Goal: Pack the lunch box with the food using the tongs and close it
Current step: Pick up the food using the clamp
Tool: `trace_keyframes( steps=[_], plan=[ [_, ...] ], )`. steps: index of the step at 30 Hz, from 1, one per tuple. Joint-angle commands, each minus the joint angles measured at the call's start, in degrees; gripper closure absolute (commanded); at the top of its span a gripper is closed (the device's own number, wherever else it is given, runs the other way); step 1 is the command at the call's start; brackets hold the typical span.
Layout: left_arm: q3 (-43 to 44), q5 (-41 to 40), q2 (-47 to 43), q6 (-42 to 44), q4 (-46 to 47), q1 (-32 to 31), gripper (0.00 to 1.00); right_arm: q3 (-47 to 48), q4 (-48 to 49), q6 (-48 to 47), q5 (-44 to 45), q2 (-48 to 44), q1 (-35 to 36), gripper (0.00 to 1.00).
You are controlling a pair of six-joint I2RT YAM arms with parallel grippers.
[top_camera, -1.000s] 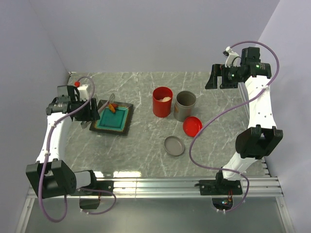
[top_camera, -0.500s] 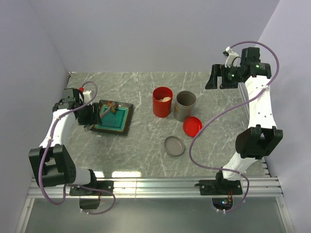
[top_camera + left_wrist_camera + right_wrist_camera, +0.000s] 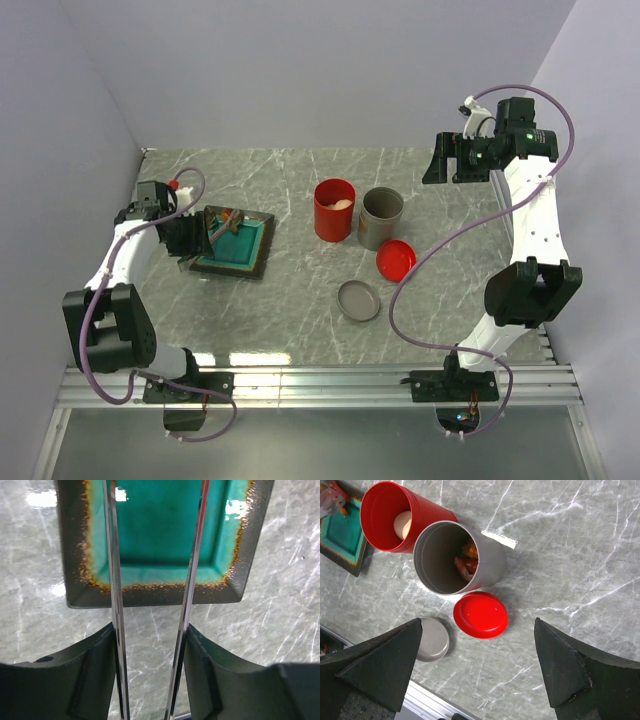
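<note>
Currently the lunch box (image 3: pixel 379 502) holds one ball (image 3: pixel 402 524), the grey can (image 3: pixel 491 556) orange bits (image 3: pixel 466 564).

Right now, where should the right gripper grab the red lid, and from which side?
Probably pinch the red lid across its rim from straight above: it lies flat on the table, a low disc with only its edge to hold.

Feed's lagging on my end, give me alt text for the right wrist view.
An open red lunch box holding one pale ball stands beside an open grey can with orange and red food bits, on a marble table. A red lid and a grey lid lie nearby, between the wide-open fingers of the right gripper.
</note>
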Motion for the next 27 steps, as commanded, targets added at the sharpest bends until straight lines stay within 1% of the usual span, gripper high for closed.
trace_keyframes(
  steps=[1, 4, 8, 10, 17, 20, 25, 27],
  plan=[
    [0.7, 2.42, 0.24, 0.55, 1.57, -0.93, 0.45, 0.0, 0.96, -0.09, 0.3, -0.09, -0.27, 0.0],
    [0.53, 2.77, 0.42, 0.81, 1.48, -1.28, 0.48, 0.0, 0.96, 0.0, 0.3, -0.09, -0.27, 0.0],
    [0.27, 2.68, -0.45, 1.52, 0.16, -1.46, 0.54, 0.35, 0.61, -0.26, 0.74, -0.18, -0.27, 0.0],
    [0.0, 2.5, -1.24, 1.95, -1.15, -1.37, 0.56, 0.61, 0.44, -0.35, 0.83, -0.18, -0.18, 0.0],
    [-0.79, 1.46, -7.3, 4.15, -5.81, -1.37, 0.65, 1.06, 0.43, -0.09, 0.22, 0.0, -0.27, 0.0],
    [1.14, 1.36, -8.8, 5.03, -8.53, -1.37, 0.7, 0.88, 0.43, -0.09, 0.04, -0.09, -0.18, 0.0],
    [3.6, 0.92, -8.9, 6.96, -11.53, -1.37, 0.77, 0.44, 0.96, 0.18, -0.66, -0.09, -0.18, 0.0],
    [3.95, 1.27, -9.16, 7.75, -12.75, -1.37, 0.82, 0.44, 1.05, 0.18, -0.66, -0.17, -0.18, 0.0]
  ],
)
